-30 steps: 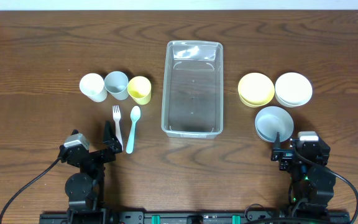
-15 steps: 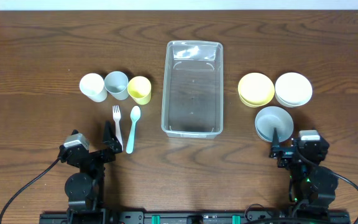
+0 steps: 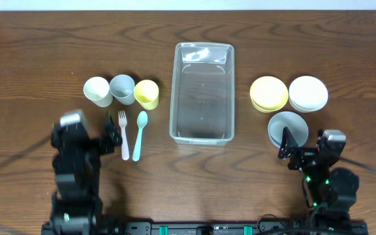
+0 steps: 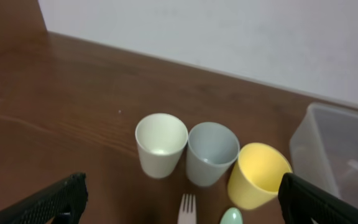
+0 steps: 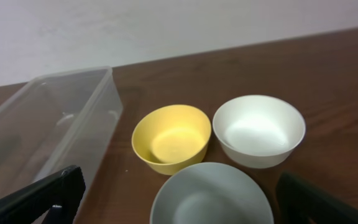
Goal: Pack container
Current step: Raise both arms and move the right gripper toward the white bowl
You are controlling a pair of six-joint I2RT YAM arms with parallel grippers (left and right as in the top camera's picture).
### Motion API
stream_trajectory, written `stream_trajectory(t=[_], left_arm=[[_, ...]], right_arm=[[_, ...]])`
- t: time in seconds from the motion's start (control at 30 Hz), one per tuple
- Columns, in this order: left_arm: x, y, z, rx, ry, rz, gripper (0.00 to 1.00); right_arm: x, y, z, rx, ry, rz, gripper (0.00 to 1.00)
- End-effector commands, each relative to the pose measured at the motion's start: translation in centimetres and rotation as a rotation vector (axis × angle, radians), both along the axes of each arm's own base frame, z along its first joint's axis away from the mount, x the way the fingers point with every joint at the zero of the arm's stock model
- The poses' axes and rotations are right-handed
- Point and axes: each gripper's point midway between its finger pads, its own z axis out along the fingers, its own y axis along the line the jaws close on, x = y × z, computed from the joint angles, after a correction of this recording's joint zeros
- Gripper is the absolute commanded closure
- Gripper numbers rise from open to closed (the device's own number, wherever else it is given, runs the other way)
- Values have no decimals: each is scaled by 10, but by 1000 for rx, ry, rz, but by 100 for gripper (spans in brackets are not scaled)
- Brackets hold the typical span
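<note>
Now, left gripper: jaws spread, empty.
Right gripper: jaws spread, empty.
Risk: grabbing grey bowl may shove neighbouring yellow bowl.

Left gripper, raised, now lies farther toward 12 o'clock, just beside the fork; right gripper lies farther toward 11 o'clock, overlapping the grey bowl at its 6 o'clock rim.

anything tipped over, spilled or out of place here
Nothing stands out. The white cup, grey cup and yellow cup stand upright, the fork and spoon lie side by side, the yellow bowl, white bowl and grey bowl sit open side up, and the container stands empty.
</note>
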Motion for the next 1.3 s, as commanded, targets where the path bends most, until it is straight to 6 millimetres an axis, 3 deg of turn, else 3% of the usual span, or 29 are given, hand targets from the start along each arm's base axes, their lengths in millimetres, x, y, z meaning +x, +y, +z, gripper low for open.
stream_trajectory(t=[0.0,0.17,0.27,0.5,0.57,0.63,0.73,0.97,1.27], left_arm=[[35,4,26,90,85,-18,2],[80,16,51,85,153,10,2],[96,30,56,79,205,41,2],[109,65,52,61,284,124,2],[109,74,49,56,295,148,2],[107,82,43,50,314,167,2],[102,90,33,40,358,186,2],[95,101,4,17,464,212,2],[100,105,-23,4,535,213,2]], right_arm=[[15,1,32,45,34,3,1],[48,-1,47,20,216,13,1],[71,-4,57,-11,357,31,1],[136,-10,93,-195,498,136,1],[153,-5,103,-161,479,158,1],[158,1,103,-119,497,185,1],[161,-10,94,-46,535,113,1],[143,-84,32,247,781,-242,1],[134,-129,-39,198,983,-412,1]])
